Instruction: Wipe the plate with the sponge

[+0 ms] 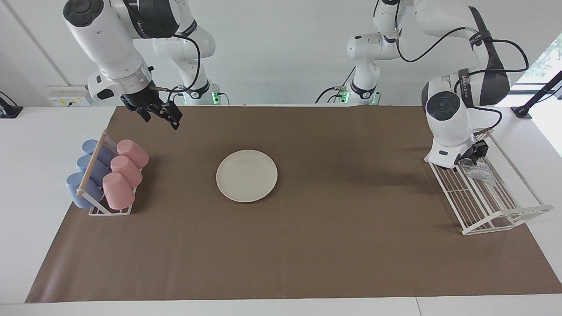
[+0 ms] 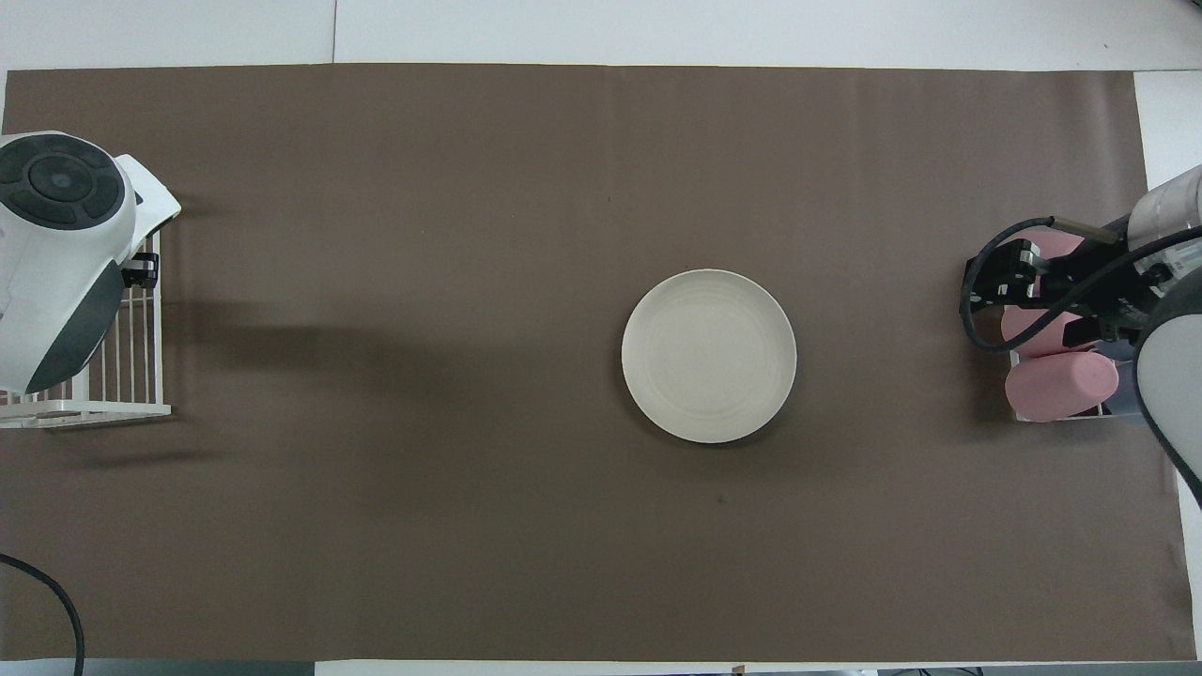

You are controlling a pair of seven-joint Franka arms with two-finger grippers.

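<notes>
Now my left end effector [image 1: 469,159] dips into the wire rack [image 1: 483,206] at the sponge [image 1: 479,172], fingers unreadable; the floppy pad may slip. Right end effector [image 1: 159,113], spread, waits far from rack.

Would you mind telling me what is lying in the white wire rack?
The crinkled sponge lies in the wire rack, with the left gripper down at it. Its fingertips are hidden.
</notes>
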